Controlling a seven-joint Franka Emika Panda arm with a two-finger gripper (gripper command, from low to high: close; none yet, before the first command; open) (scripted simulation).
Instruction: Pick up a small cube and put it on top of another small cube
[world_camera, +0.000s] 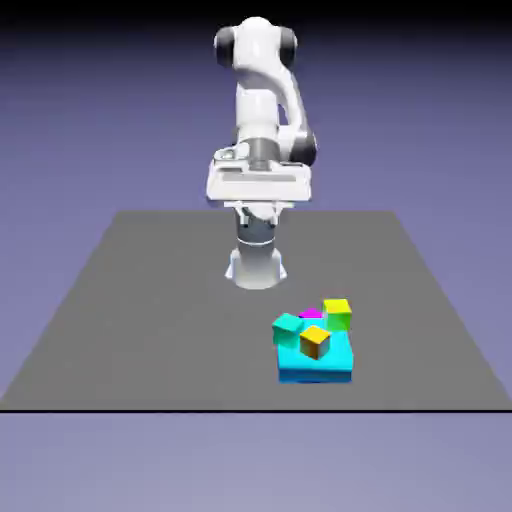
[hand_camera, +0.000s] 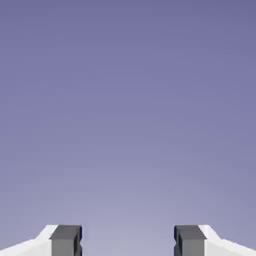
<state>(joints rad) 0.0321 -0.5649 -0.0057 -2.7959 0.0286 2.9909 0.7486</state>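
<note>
Grey table (world_camera: 150, 320), small cubes (world_camera: 315, 342) on cyan block (world_camera: 335, 368)

4 small cubes (world_camera: 314, 342) on 1 cyan block (world_camera: 316, 367); 1 table (world_camera: 150, 320).

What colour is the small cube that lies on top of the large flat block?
Orange cube, on the cyan block; it shows best in the exterior view.

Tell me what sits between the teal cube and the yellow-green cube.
In the exterior view, a magenta cube shows between the teal cube and the yellow-green cube, mostly hidden behind them; the orange cube sits nearer the camera.
</note>
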